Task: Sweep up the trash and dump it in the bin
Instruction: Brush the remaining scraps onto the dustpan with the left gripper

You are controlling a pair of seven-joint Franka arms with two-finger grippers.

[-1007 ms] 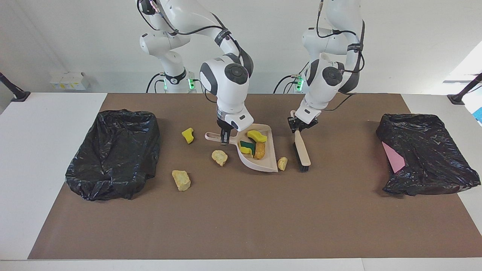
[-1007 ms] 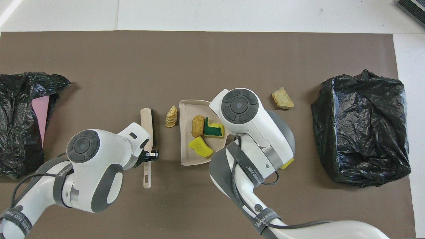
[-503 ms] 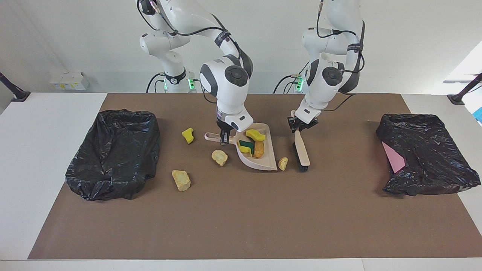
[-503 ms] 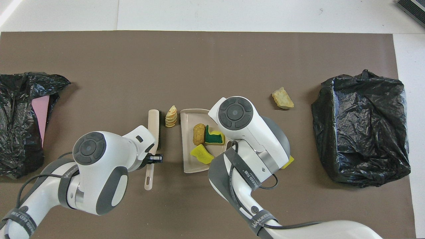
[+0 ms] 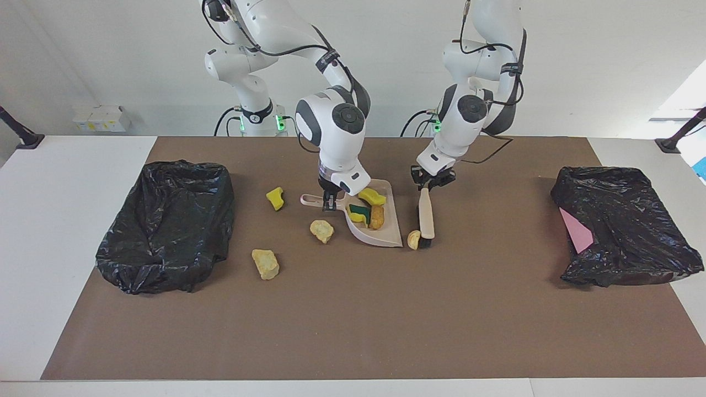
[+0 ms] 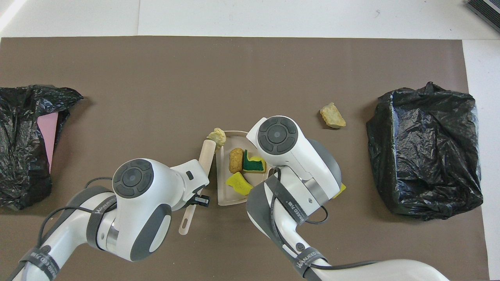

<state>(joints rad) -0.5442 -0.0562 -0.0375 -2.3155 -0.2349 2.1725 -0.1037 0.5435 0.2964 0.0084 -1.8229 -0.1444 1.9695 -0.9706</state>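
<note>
Swung in toward the pan since a half-second ago, the brush (image 5: 425,214) now has its bristles against a pale crumbly lump (image 5: 413,239) at the dustpan (image 5: 386,234) lip; the pan has barely shifted. Going across the facing view from nine o'clock: a black-bagged bin (image 5: 165,223) sits at the right arm's end of the worktop (image 5: 353,320). Next come three loose scraps: a yellow sponge chunk (image 5: 274,198), a pale lump (image 5: 265,263) at about seven o'clock of it, and another lump (image 5: 322,230) just beside the pan. The right claw (image 5: 329,205) is clamped on the pan's handle; three scraps (image 5: 370,208) lie inside. At three o'clock of the pan, the left claw (image 5: 431,182) is closed round the brush handle. A second bagged bin (image 5: 618,226) sits at the left arm's end. To do this stroke well, I'd keep the bristles low and push straight across the lip, pan pressed flat so nothing slips under.
</note>
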